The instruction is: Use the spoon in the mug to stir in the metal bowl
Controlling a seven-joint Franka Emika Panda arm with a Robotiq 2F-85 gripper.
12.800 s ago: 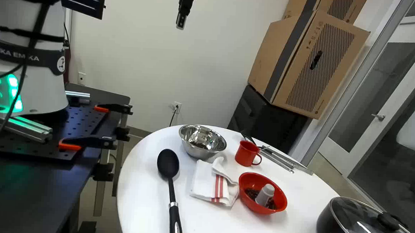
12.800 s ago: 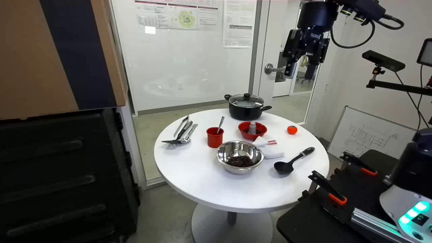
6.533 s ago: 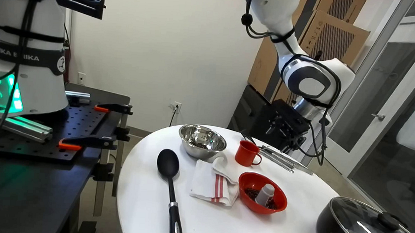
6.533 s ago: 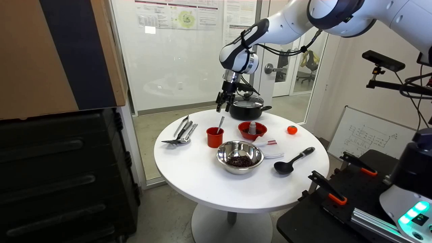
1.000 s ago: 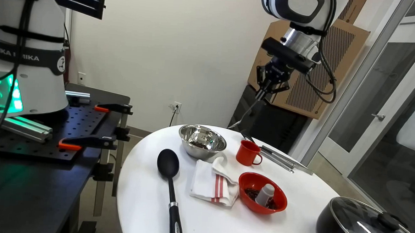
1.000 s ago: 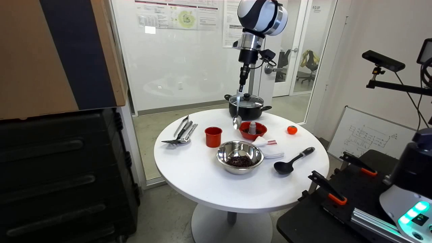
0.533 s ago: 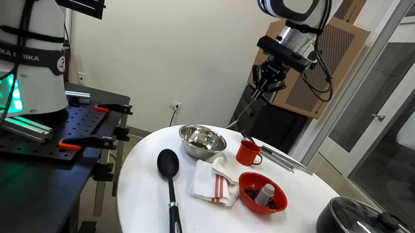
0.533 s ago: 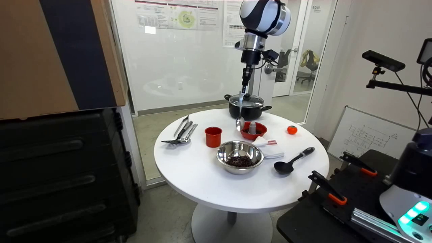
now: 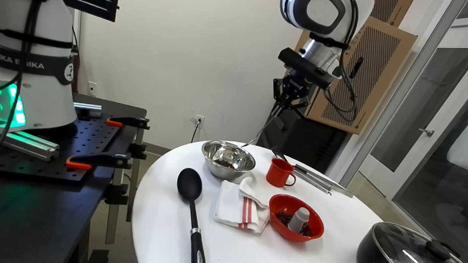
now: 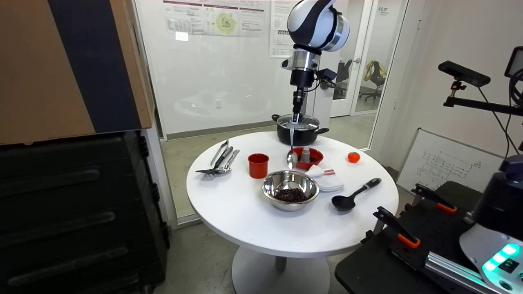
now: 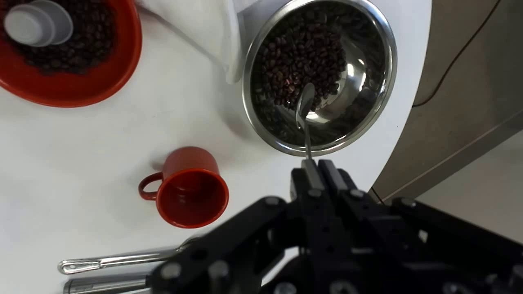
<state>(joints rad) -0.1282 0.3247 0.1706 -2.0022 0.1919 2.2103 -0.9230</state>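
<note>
My gripper (image 11: 319,165) is shut on the handle of the silver spoon (image 11: 305,102), its fingers nearly together. In the wrist view the spoon head overlaps the metal bowl (image 11: 392,67), which holds dark beans. An exterior view has the spoon (image 10: 291,159) hanging head down just above the far rim of the metal bowl (image 10: 286,207). From the gripper (image 9: 276,111) in an exterior view, the spoon (image 9: 260,133) slants down to the rim of the metal bowl (image 9: 227,172). The red mug (image 11: 192,157) stands upright beside the bowl with nothing visible inside.
A red bowl (image 11: 77,94) with beans and a pale cup stands near a folded white cloth (image 9: 232,203). A black spoon (image 9: 190,185), metal utensils (image 11: 126,258), a tomato (image 10: 354,157) and a lidded pot (image 10: 296,135) also lie on the round table.
Over the last second my gripper has moved down and toward the metal bowl with the spoon. Several seconds ago the spoon stood in the mug and the gripper was apart from it.
</note>
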